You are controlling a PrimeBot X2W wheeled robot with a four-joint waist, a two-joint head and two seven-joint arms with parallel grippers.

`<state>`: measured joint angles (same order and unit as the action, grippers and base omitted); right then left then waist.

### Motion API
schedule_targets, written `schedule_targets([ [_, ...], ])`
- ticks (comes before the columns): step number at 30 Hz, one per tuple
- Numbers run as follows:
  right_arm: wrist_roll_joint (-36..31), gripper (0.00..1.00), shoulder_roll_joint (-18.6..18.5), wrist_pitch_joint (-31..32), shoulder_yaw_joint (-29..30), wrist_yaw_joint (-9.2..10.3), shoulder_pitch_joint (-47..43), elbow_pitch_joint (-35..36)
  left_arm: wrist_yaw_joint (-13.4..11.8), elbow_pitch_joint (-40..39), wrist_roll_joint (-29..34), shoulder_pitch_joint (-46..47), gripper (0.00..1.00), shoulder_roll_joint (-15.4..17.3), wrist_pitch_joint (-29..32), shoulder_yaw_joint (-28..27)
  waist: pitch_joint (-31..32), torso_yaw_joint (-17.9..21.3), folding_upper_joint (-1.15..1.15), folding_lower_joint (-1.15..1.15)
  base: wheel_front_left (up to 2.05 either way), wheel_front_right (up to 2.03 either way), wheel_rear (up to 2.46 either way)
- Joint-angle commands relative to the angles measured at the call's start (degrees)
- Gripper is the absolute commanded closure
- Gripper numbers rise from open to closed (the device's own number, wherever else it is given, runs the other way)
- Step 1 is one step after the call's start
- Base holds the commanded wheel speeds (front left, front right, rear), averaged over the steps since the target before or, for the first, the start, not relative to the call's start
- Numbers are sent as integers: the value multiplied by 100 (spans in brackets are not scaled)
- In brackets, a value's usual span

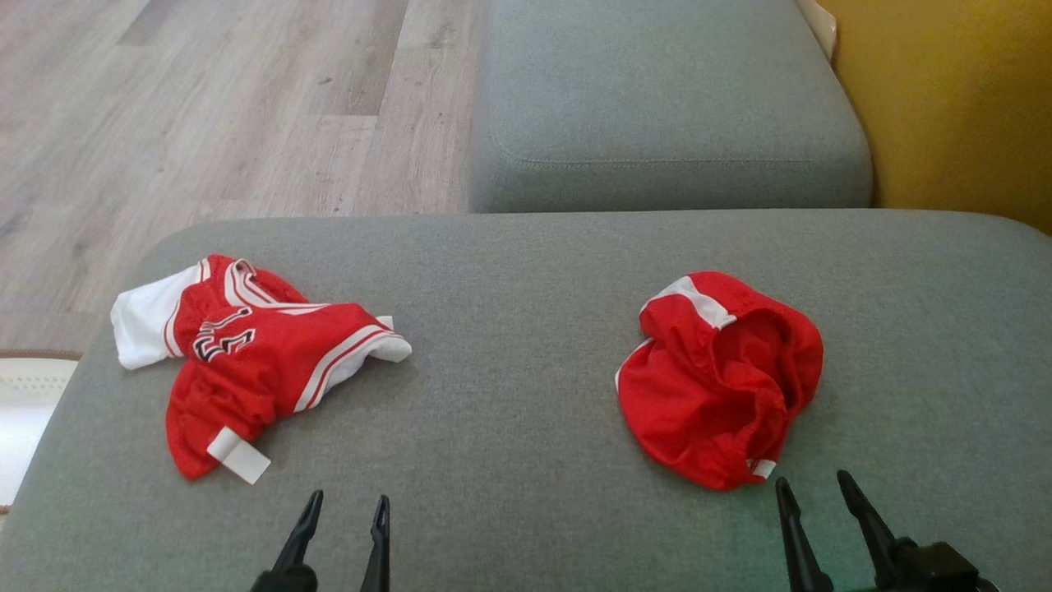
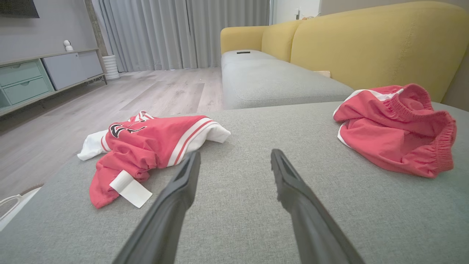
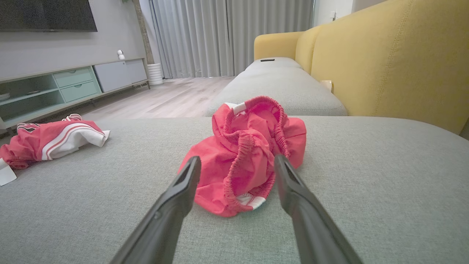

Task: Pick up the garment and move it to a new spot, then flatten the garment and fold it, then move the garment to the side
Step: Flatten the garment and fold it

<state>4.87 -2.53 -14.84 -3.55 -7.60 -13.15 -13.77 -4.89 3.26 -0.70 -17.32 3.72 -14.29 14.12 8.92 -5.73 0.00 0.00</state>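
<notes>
Two crumpled red garments lie on the grey sofa seat [image 1: 526, 271]. At the left is a red and white jersey [image 1: 246, 353] [image 2: 154, 146] [image 3: 51, 141] with a dark number and a white tag. Red shorts [image 1: 719, 378] [image 2: 399, 128] [image 3: 245, 161] with an elastic waistband sit bunched at the right. My left gripper [image 1: 349, 497] [image 2: 236, 152] is open just above the seat, near the front edge and right of the jersey, touching nothing. Open too, my right gripper [image 1: 809, 478] [image 3: 237, 157] hovers just in front of the shorts' near edge.
A second grey seat cushion [image 1: 666, 99] extends away beyond the gap, with the yellow backrest [image 1: 962, 99] along the right. Wooden floor [image 1: 205, 107] lies to the far left; a white object [image 1: 25, 403] sits by the seat's left edge. Bare seat separates the garments.
</notes>
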Motion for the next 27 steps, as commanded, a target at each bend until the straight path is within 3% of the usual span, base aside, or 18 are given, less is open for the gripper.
schedule_targets([
  [1, -21, 0, -35, -16, -131, 11, 269, 153, -23, -173, 47, 384, 0, -52, -71, -139, -8, 0, 0, 0, 0, 0, 0],
  [9, -23, 0, -35, -16, -173, 11, 296, 168, -42, -133, 56, 413, 1, -22, -71, -75, -45, 17, 0, 0, 0, 0, 0],
  [15, -17, 0, -35, -16, -178, 11, 315, 177, -50, -170, -40, 425, 12, -35, -71, -10, -59, 51, 0, 0, 0, 0, 0],
  [17, 25, 0, -35, -16, -162, 11, 324, 185, 44, -101, -101, 440, 0, -41, -71, 40, -76, 90, 0, 0, 0, 0, 0],
  [27, -68, 0, -35, -16, -272, 11, 643, 458, 788, 473, 126, 1240, 0, -58, -71, 947, -499, 848, 0, 0, 0, 0, 0],
])
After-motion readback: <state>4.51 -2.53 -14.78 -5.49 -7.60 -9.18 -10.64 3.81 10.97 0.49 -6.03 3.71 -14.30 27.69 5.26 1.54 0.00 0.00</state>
